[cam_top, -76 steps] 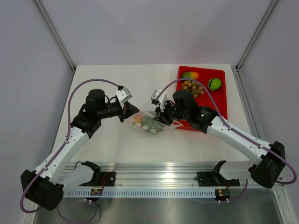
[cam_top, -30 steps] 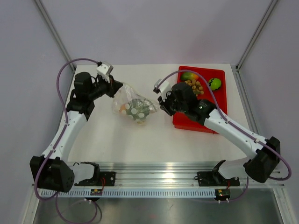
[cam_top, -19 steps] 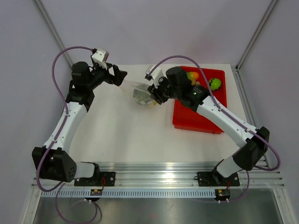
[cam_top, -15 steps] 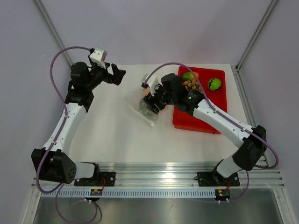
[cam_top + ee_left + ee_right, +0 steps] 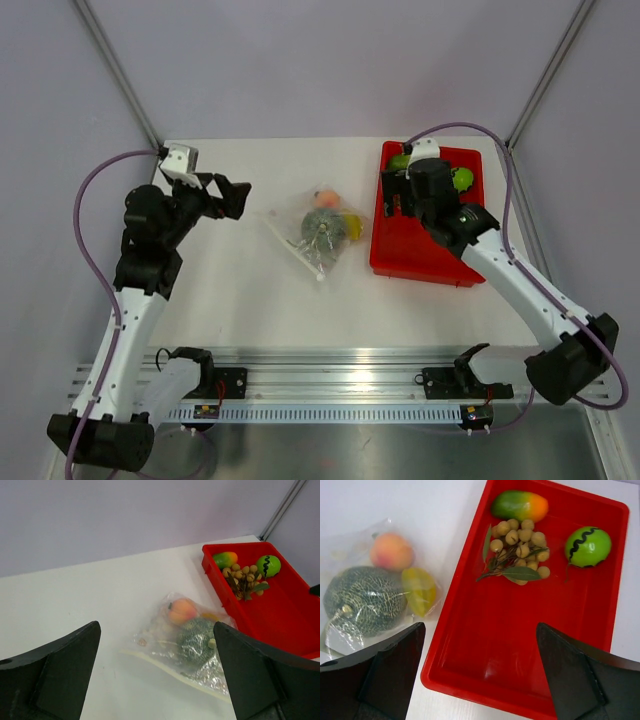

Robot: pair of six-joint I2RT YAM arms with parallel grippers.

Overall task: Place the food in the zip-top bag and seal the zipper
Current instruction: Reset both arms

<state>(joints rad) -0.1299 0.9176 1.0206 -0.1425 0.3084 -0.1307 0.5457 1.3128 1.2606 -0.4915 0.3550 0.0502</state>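
Note:
The zip-top bag (image 5: 318, 232) lies flat on the white table between the arms, touched by neither gripper. Inside it show the netted melon (image 5: 196, 639), the orange-peach fruit (image 5: 182, 611) and the yellow piece (image 5: 420, 591). The zipper (image 5: 175, 672) runs along the bag edge nearest the left arm. The red-green mango (image 5: 519, 506), brown longan cluster (image 5: 520, 545) and green apple (image 5: 588, 546) rest in the red tray (image 5: 425, 272). My left gripper (image 5: 232, 198) hangs open left of the bag. Open and holding nothing, my right gripper (image 5: 398, 192) is over the tray's left side.
The red tray (image 5: 560, 605) stands at the table's back right, its near half bare, its left wall close to the bag. Grey walls and metal posts close in the table at the back and sides.
Both grippers have opened and let go of the bag, which now lies on the table. The left arm drew back leftward; the right arm swung right over the tray.

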